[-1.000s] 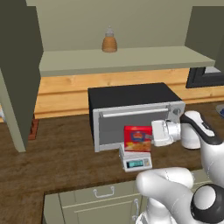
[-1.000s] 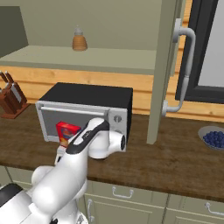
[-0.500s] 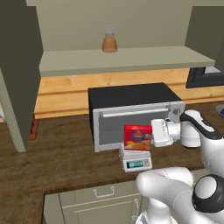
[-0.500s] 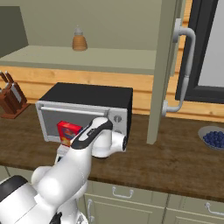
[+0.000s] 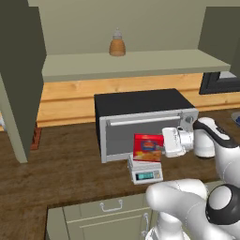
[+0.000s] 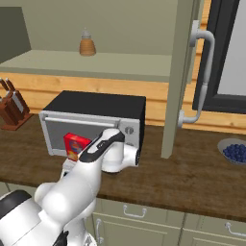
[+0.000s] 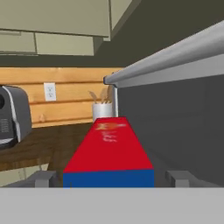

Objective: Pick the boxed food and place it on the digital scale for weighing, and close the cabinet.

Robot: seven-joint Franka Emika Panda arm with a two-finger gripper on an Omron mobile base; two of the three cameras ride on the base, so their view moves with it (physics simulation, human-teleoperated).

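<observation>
The olive-green cabinet (image 6: pixel 180 72) is seen with its doors swung wide, so the largest hazard is judged to lie there: when the arm is swung up to the door with the silver bar handle (image 6: pixel 202 77), the toaster oven (image 5: pixel 140 119) or the amber bottle (image 5: pixel 117 44) on the shelf could be struck, or the door could be left ajar if it is pushed off-centre. A nearer hazard is judged at the boxed food (image 5: pixel 147 147), which stands upright on the digital scale (image 5: pixel 145 172), directly in front of the toaster oven's glass door. The gripper (image 5: pixel 163 146) is at the box's side with its fingers (image 7: pixel 43 178) spread to either side of the box and gaps visible between them and the cardboard, so the box appears released rather than grasped. If the hand is withdrawn at an angle, the tall narrow box could be clipped by a finger and tipped off the small platform. The box is red with a blue side, a blue emblem and a yellow-orange food picture on its front; the scale beneath is a flat light-grey square with a teal display.
</observation>
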